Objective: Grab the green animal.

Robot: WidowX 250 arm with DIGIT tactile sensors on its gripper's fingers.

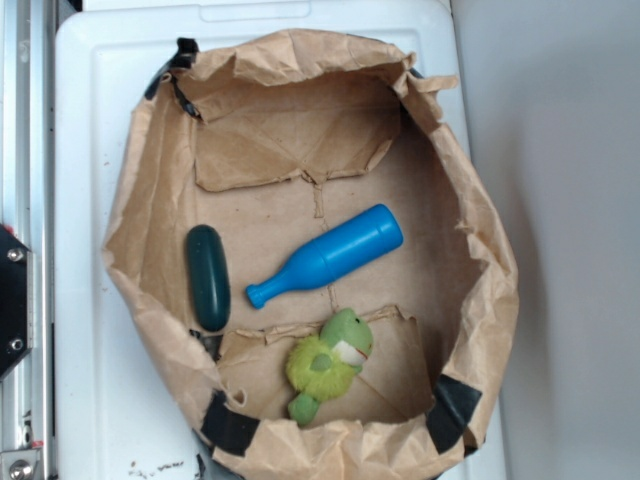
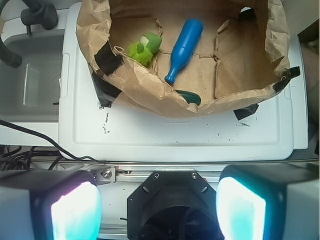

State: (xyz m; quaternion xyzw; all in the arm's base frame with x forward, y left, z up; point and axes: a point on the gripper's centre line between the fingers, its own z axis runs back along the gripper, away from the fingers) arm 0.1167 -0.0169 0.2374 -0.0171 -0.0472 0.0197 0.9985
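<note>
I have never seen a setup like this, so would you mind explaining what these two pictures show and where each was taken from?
Both pictures show one moment at a small robot arm's workplace. The exterior view looks straight down on a crumpled brown paper bag folded open like a bowl, sitting on a white plastic lid. Inside lie three things: a fuzzy green animal, a blue bottle-shaped pin and a dark green capsule.

The wrist view comes from a camera on the arm itself, looking past its pincer. The two pale blurred blocks at the bottom are its fingers, spread apart with nothing between them. The pincer is back from the bag, so nothing is held yet.
</note>
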